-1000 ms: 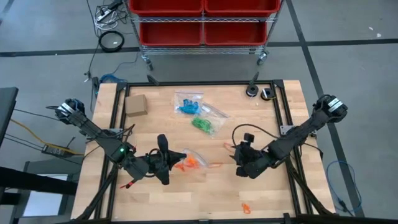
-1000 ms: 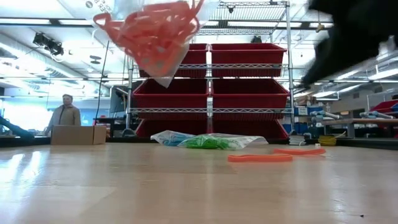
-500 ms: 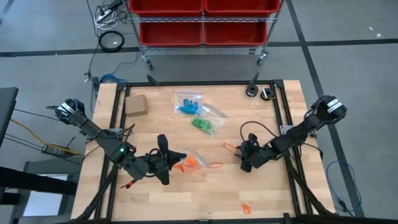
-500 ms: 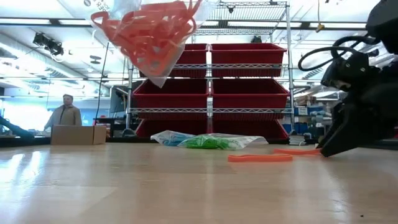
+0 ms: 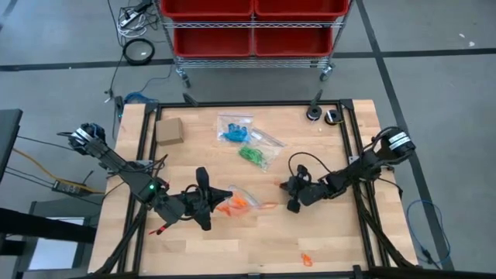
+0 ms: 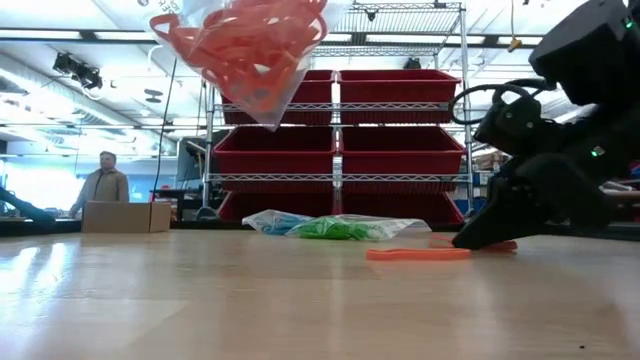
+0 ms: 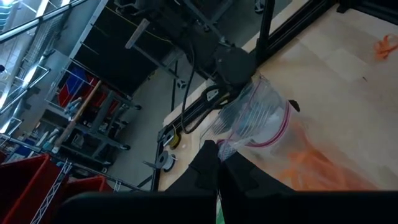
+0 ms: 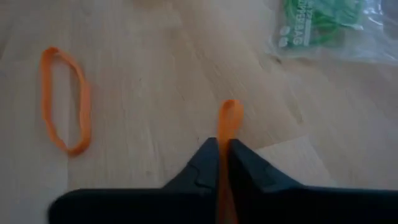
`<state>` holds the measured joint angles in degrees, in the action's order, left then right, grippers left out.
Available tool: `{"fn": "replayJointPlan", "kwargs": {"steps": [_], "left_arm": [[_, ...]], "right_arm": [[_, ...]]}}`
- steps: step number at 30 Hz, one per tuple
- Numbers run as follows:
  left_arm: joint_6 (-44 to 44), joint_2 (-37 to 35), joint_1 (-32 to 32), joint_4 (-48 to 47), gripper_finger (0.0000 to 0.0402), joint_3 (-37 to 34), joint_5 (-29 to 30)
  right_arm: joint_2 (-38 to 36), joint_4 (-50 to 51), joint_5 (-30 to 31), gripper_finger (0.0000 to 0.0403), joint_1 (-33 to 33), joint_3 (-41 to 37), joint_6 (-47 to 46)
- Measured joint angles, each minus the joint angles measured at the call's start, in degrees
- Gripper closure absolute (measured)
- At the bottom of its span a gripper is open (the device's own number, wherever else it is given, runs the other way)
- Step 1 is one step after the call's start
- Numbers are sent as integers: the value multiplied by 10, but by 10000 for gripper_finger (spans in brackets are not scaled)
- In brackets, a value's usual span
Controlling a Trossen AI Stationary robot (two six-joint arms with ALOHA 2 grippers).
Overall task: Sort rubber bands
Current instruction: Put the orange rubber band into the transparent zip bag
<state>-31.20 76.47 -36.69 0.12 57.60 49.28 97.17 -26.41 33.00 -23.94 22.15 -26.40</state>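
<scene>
My right gripper (image 5: 291,187) is low on the table right of centre, shut on an orange rubber band (image 8: 229,121). A second orange band (image 8: 65,99) lies flat on the wood beside it. My left gripper (image 5: 208,198) hangs above the table's near left part, shut on a clear zip bag (image 6: 250,50) that holds several orange bands. Two more clear bags lie flat farther back, one with blue bands (image 5: 232,130) and one with green bands (image 5: 254,155). My left gripper pinches the zip bag at its top edge (image 7: 225,148) between its two fingers. The bag hangs clear of the table, with the orange bands sagging in its lower end (image 6: 262,85). My right gripper pinches one end of the orange band (image 8: 224,163) between its two fingers. The fingers slant down from the table's right side and lie along the band. The band's free loop end (image 8: 229,111) rests on the wood ahead of the fingertips.
A small tan cardboard box (image 5: 169,130) stands at the far left. Another orange band (image 5: 306,259) lies near the front edge. Red bins on a wire rack (image 5: 252,23) stand beyond the far edge, and a person (image 6: 104,185) stands in the room behind.
My right gripper has come down toward the table's left onto the orange band and shut on its end. The zip bag in my left gripper has swayed slightly.
</scene>
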Motion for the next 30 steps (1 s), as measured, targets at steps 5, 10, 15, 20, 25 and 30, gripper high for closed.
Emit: {"fn": "replayJointPlan", "kwargs": {"steps": [5,10,15,20,25,30], "left_arm": [[0,0,0,1,396,0,0],[0,0,0,3,396,0,0],[0,0,0,3,396,0,0],[0,0,0,3,396,0,0],[0,0,0,4,396,0,0],[0,0,0,5,396,0,0]], "right_arm": [[-54,8,-15,401,-6,-6,24],[-150,19,19,403,-27,17,81],[-226,18,35,403,-38,59,176],[-258,44,43,403,-42,123,265],[-240,59,46,403,-42,209,355],[-179,62,1,403,-31,307,426]]}}
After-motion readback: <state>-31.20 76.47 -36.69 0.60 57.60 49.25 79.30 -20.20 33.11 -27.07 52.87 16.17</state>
